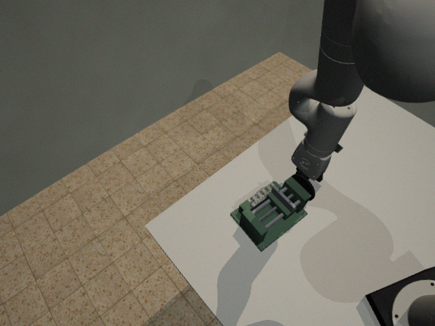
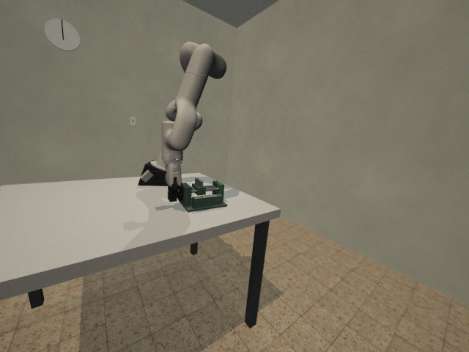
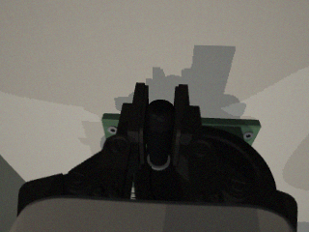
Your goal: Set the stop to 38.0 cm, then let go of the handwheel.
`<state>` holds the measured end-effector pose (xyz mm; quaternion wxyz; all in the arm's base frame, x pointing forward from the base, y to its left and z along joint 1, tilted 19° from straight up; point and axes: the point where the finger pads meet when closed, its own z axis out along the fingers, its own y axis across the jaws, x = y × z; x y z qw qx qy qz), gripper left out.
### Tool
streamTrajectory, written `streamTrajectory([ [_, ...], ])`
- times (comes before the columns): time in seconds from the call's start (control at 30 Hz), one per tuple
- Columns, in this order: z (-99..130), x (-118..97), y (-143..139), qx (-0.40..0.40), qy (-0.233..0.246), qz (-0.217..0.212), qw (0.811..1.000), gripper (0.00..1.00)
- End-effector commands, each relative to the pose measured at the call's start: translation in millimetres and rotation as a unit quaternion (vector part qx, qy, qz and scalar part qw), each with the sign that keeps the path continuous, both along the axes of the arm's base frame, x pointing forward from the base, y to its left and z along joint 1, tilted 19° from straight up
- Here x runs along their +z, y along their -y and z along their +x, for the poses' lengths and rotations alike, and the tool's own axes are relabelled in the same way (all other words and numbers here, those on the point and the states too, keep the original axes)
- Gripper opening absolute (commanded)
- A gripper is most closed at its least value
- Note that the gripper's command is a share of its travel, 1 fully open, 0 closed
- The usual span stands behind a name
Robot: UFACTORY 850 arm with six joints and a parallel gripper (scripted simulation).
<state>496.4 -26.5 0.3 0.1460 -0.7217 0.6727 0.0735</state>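
Observation:
A green stop fixture (image 1: pixel 268 219) (image 2: pixel 204 199) stands on the white table (image 1: pixel 245 280) (image 2: pixel 75 219). It has grey guide rods (image 1: pixel 270 212), a grey sliding stop (image 1: pixel 285 197) near the handwheel end, and a scale strip (image 1: pixel 260 197) along one side. The black handwheel (image 1: pixel 304 187) (image 3: pixel 232 164) sits at the fixture's end toward the arm. My gripper (image 1: pixel 302 176) (image 2: pixel 173 195) (image 3: pixel 160 101) is shut on the handwheel's dark crank handle (image 3: pixel 159 130), which stands between the two fingers in the wrist view. The scale's reading is too small to tell.
The arm's black base (image 1: pixel 404 301) (image 2: pixel 149 177) stands at the table's back corner. The fixture is near the table's edge toward the tiled floor (image 1: pixel 105 210). A round clock (image 2: pixel 61 34) hangs on the wall.

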Motion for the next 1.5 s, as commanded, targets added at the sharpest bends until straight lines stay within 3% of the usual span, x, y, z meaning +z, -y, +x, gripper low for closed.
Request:
streamTrajectory([
  [0.0, 1.3, 4.3, 1.4, 0.000, 0.000, 0.000, 1.000, 0.06],
  [0.47, -0.8, 22.2, 7.3, 0.000, 0.000, 0.000, 1.000, 0.06],
  [0.8, -21.2, 40.4, 14.9, 0.000, 0.000, 0.000, 1.000, 0.06],
  [1.47, -52.0, 35.8, 16.2, 0.000, 0.000, 0.000, 1.000, 0.06],
])
